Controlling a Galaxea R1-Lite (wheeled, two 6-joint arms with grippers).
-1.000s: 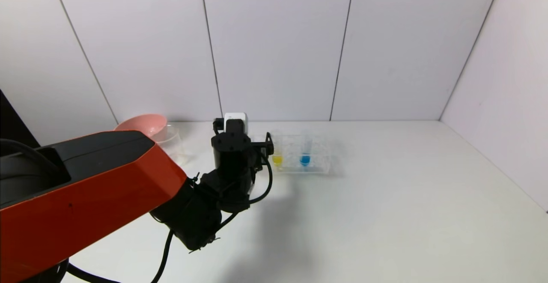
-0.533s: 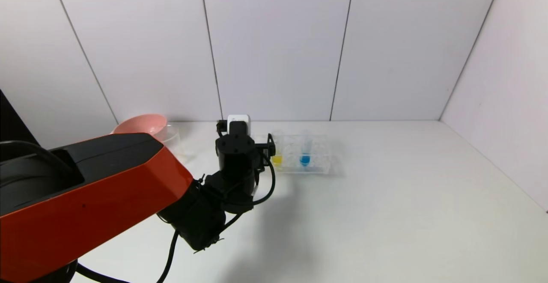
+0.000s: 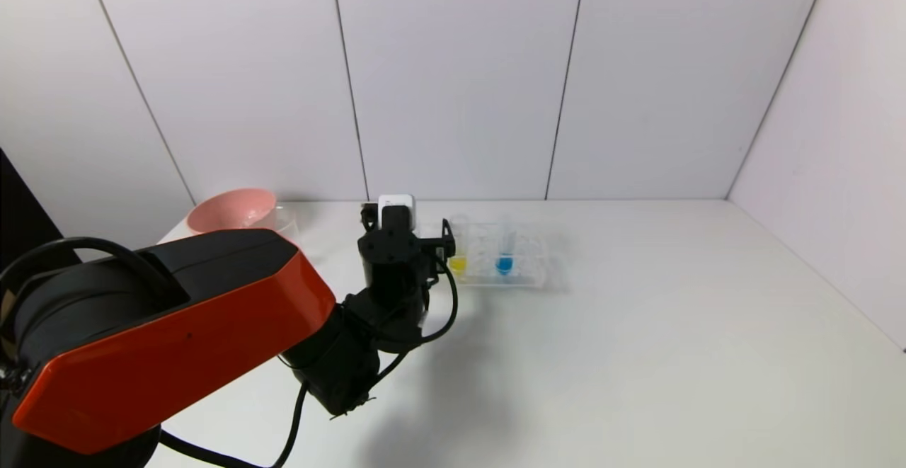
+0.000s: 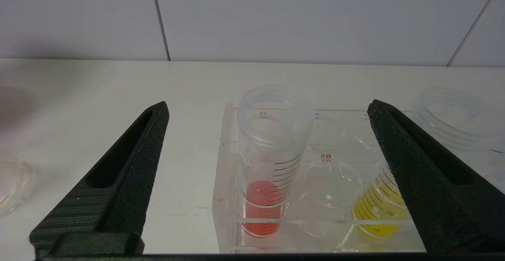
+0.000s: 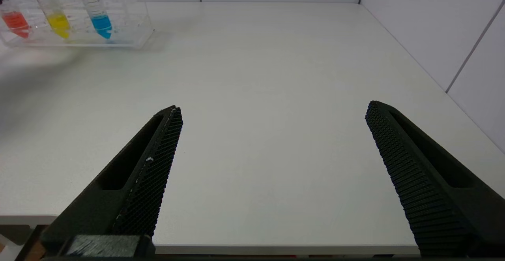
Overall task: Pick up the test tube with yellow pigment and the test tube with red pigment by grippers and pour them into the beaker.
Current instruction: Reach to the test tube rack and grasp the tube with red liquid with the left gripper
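The test tube with red pigment (image 4: 272,154) stands upright in the end slot of a clear rack (image 4: 225,182). The test tube with yellow pigment (image 4: 378,213) stands two slots along, with an empty slot between them. My left gripper (image 4: 268,105) is open, level with the red tube's rim; the red tube stands between its two fingers, touching neither. In the head view the left wrist (image 3: 393,248) hides the red tube, and the yellow tube (image 3: 459,264) shows beside it. The beaker (image 3: 289,221) stands by the pink bowl, partly behind my arm. My right gripper (image 5: 273,106) is open and empty over the table's front edge.
A blue-tipped tube (image 3: 504,264) stands in the rack (image 3: 527,275) past the yellow one. A pink bowl (image 3: 233,212) sits at the back left. The wall runs close behind the rack. The right wrist view shows all three tubes far off, the red one (image 5: 15,22) at the end.
My left arm has moved only slightly, the wrist staying close to the rack's left end. The tubes and rack have not moved.
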